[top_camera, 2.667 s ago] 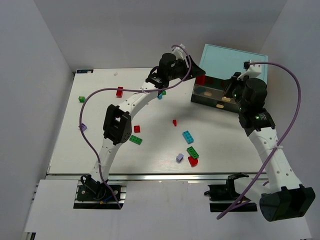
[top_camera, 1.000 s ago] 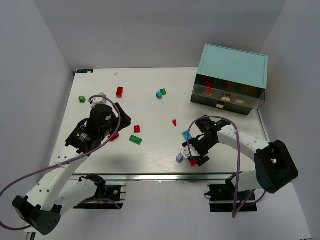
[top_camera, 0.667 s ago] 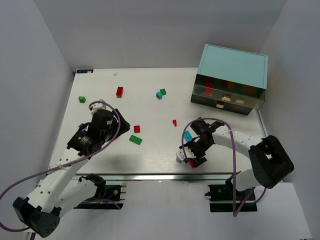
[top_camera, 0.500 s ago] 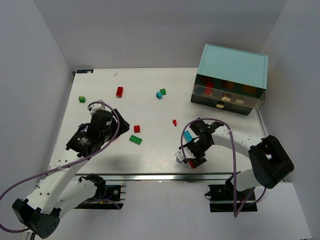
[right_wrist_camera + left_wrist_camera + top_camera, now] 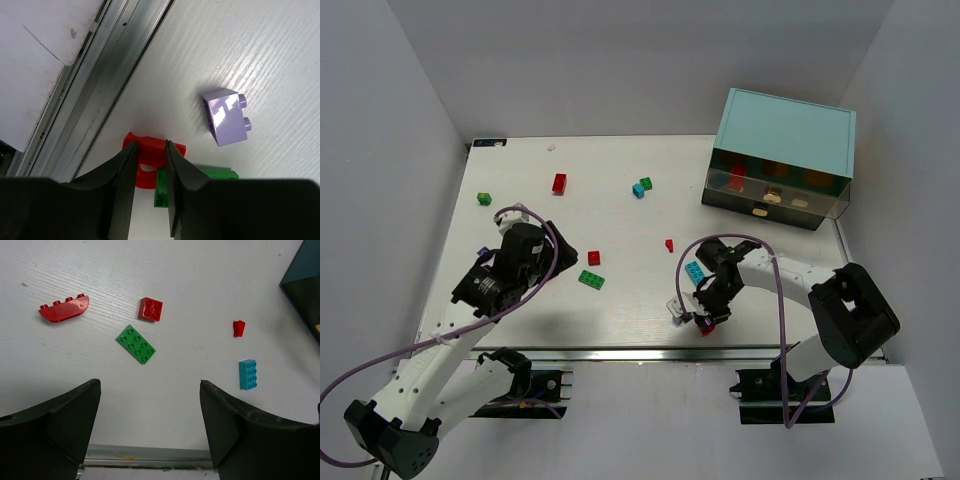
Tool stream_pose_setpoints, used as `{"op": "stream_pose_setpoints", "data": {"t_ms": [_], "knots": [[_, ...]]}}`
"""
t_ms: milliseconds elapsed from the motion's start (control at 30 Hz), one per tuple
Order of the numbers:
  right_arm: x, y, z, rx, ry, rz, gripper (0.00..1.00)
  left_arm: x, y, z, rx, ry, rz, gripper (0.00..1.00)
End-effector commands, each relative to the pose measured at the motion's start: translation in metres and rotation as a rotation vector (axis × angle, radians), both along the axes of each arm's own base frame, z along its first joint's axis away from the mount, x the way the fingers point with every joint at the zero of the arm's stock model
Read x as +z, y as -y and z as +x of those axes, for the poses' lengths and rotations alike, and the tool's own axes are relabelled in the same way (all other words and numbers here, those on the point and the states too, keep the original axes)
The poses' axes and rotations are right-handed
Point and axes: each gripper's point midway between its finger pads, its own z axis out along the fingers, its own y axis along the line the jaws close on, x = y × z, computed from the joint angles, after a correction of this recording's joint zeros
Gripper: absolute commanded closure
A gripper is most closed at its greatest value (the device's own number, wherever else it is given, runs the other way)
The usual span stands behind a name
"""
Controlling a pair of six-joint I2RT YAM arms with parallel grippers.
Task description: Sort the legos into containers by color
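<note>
Right claw (image 5: 150, 146) is closing on a red brick (image 5: 149, 156), plain only in wrist view.

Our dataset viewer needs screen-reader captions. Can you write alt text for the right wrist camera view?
The right gripper, fingers nearly closed, hangs over a red brick that shows in the narrow gap between them, a green brick beside it. A lavender brick lies apart on the white table, a metal rail at left.

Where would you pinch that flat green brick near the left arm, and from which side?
Pinch the green brick across its narrow width, one finger on each long side, coming straight down. It lies flat, studs up, at a slant, so the left gripper would likely turn to match. The red square brick sits near one end.
</note>
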Motion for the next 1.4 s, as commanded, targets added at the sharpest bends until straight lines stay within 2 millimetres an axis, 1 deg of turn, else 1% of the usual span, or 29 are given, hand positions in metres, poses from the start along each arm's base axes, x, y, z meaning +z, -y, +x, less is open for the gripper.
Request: {"op": "stream_pose_setpoints", "data": {"t_ms": [0, 33, 133, 267, 400, 533, 667, 733, 833, 900, 1033, 1133, 1267, 1367], "knots": [[-0.010, -0.002, 0.021, -0.005, 0.076, -0.030, 0.68, 0.003, -0.006, -0.001, 0.024, 0.016, 0.003, 0.10], [-0.009, -0.003, 0.022, -0.010, 0.079, -0.023, 0.73, 0.003, -0.005, 0.000, 0.024, 0.017, 0.003, 0.10], [-0.006, -0.008, 0.027, -0.024, 0.090, -0.007, 0.79, 0.003, -0.005, 0.000, 0.024, 0.017, 0.003, 0.10], [0.004, -0.018, 0.035, -0.052, 0.101, 0.031, 0.82, 0.002, -0.006, 0.000, 0.025, 0.015, 0.005, 0.10], [0.020, -0.031, 0.048, -0.097, 0.120, 0.082, 0.84, 0.001, -0.006, 0.000, 0.025, 0.014, 0.008, 0.10], [0.032, -0.039, 0.060, -0.135, 0.134, 0.113, 0.85, 0.002, -0.006, 0.000, 0.026, 0.015, 0.009, 0.09], [0.044, -0.045, 0.064, -0.150, 0.116, 0.145, 0.86, 0.003, -0.006, 0.000, 0.025, 0.017, 0.006, 0.09], [0.048, -0.045, 0.062, -0.156, 0.098, 0.148, 0.86, 0.002, -0.006, 0.000, 0.025, 0.014, 0.008, 0.09], [0.060, -0.049, 0.065, -0.201, 0.073, 0.182, 0.86, 0.001, -0.006, 0.001, 0.024, 0.013, 0.010, 0.09], [0.071, -0.056, 0.065, -0.226, 0.035, 0.216, 0.86, 0.000, -0.005, 0.001, 0.024, 0.013, 0.005, 0.09], [0.083, -0.065, 0.060, -0.252, -0.056, 0.258, 0.86, -0.003, -0.004, 0.001, 0.017, 0.007, 0.006, 0.09], [0.088, -0.071, 0.059, -0.265, -0.105, 0.271, 0.87, -0.002, -0.004, 0.001, 0.016, 0.007, 0.010, 0.09], [0.091, -0.076, 0.061, -0.289, -0.140, 0.281, 0.87, -0.002, -0.004, 0.001, 0.019, 0.007, 0.010, 0.09], [0.099, -0.081, 0.068, -0.322, -0.142, 0.301, 0.87, -0.003, -0.005, 0.001, 0.021, 0.006, 0.010, 0.09]]}}
